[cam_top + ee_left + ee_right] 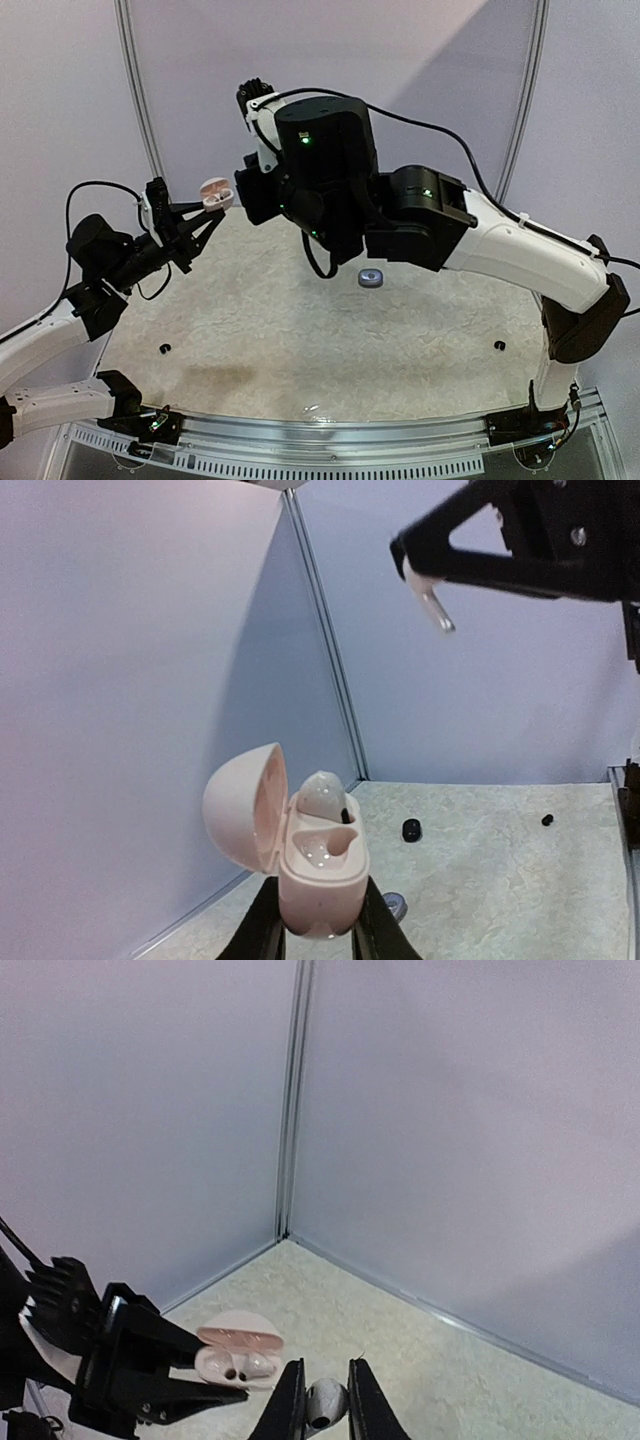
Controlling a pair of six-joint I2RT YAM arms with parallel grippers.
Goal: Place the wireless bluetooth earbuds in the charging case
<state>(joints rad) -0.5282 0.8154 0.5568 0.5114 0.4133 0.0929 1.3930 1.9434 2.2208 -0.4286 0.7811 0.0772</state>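
My left gripper is shut on the base of a pale pink charging case, held up off the table with its lid open to the left. One white earbud sits in the far slot, while the near slot is bare. In the top view the case hangs at the back left. My right gripper is shut on a second white earbud, just right of the case. The left wrist view shows that earbud above and to the right of the case, well apart from it.
A small grey case lies on the speckled table under the right arm. Two small black items sit left and right near the front. Pale walls meet in a corner behind the grippers.
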